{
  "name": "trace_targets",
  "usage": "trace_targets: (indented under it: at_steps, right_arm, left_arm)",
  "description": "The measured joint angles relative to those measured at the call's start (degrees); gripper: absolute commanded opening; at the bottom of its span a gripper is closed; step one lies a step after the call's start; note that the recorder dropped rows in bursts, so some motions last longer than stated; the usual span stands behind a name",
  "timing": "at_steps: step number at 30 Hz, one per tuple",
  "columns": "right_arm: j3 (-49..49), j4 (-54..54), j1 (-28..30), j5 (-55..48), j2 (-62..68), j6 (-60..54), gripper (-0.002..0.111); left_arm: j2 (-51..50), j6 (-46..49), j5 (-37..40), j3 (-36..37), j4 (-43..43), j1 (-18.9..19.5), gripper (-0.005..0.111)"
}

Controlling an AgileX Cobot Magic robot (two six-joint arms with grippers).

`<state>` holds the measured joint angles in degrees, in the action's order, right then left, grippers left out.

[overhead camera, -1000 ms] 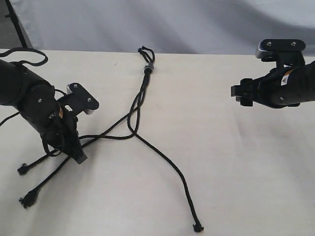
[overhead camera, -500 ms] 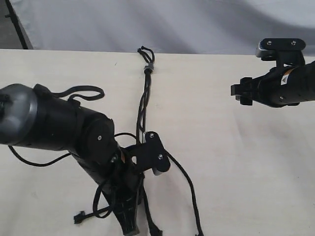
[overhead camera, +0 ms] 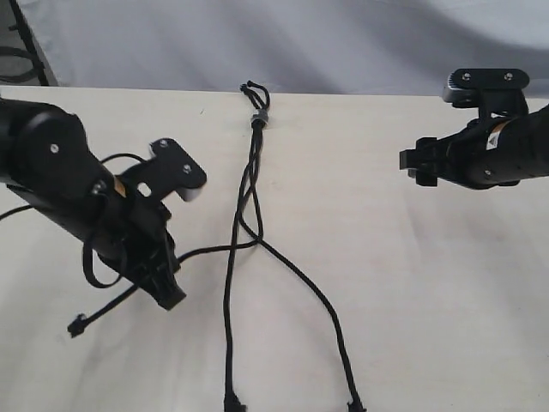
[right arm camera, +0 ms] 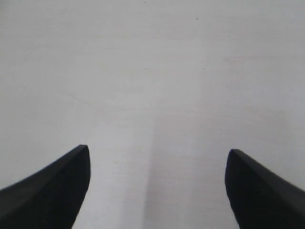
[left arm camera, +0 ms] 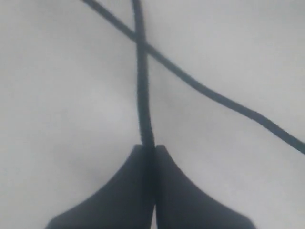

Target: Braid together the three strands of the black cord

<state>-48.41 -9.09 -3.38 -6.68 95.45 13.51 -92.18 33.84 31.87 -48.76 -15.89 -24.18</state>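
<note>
The black cord lies on the pale table, its grey-banded knot [overhead camera: 256,116] at the far edge. From there three strands run toward the near side. One strand [overhead camera: 226,318] goes straight down the middle, and another [overhead camera: 317,296] ends at the near right. The third strand [overhead camera: 206,250] bends left into my left gripper [overhead camera: 170,299], and its tip [overhead camera: 75,326] lies beyond. The left gripper [left arm camera: 149,147] is shut on that strand [left arm camera: 143,95], which crosses a second strand [left arm camera: 214,98]. Far to the right, my right gripper [overhead camera: 412,163] hovers open and holds nothing [right arm camera: 157,157].
A glossy arm cable [overhead camera: 93,257] loops beside the left gripper. A grey backdrop [overhead camera: 343,43] rises behind the table's far edge. The middle and right strand tips reach the near edge of the exterior view.
The left arm swung to the near centre and came back left. One strand that lay at the left now runs straight down the middle. The right arm has stayed put.
</note>
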Motion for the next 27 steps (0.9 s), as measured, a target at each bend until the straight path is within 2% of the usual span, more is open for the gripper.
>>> trace_targets:
  at_steps: [3,6,14,20,27]
  right_arm:
    - [0.0,0.0,-4.0,0.0,0.0,0.0,0.073]
    - [-0.1,0.3,-9.9,-0.3,0.0,0.0,0.073]
    - [-4.5,1.9,-29.5,-11.7,0.0,0.0,0.073]
    - [-4.6,2.2,-41.3,-16.9,0.6,0.0,0.073]
    - [-4.6,2.4,-47.9,-17.3,6.4,1.7,0.073]
  left_arm:
    - [0.3,-0.4,-2.3,0.9,0.0,3.2,0.001]
    - [-0.8,-0.6,-4.7,2.6,0.0,4.6,0.001]
    - [-4.7,-0.7,-10.0,6.0,0.1,4.8,0.001]
    - [-7.6,-0.8,-14.2,7.0,-1.2,4.8,0.001]
    - [-8.1,-0.8,-15.4,7.0,-1.7,4.8,0.001]
